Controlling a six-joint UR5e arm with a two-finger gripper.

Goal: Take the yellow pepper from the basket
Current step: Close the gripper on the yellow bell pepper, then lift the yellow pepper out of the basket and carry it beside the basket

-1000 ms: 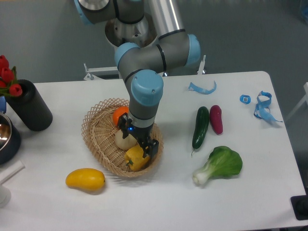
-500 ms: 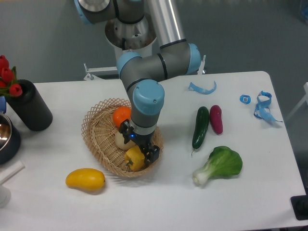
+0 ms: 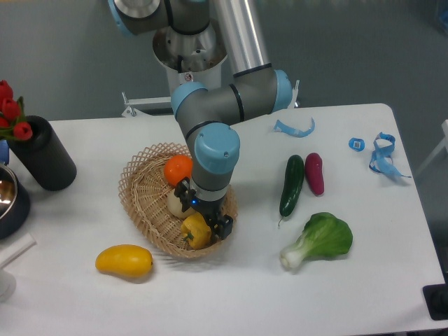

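Left of centre on the tabletop (image 3: 231,294), the basket (image 3: 140,203) holds the yellow pepper (image 3: 196,231) at its lower right edge; the end effector (image 3: 204,225) is down against it, grip hidden, so I cannot tell.

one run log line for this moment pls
phase: grasping | gripper: down at yellow pepper, closure unclear | pepper: in basket, not lifted | orange: in basket

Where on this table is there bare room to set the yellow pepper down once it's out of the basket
Bare tabletop lies along the front edge between the mango and the bok choy, and between the basket and the cucumber. It is crowded inside the basket, where the gripper sits at the yellow pepper beside the orange.
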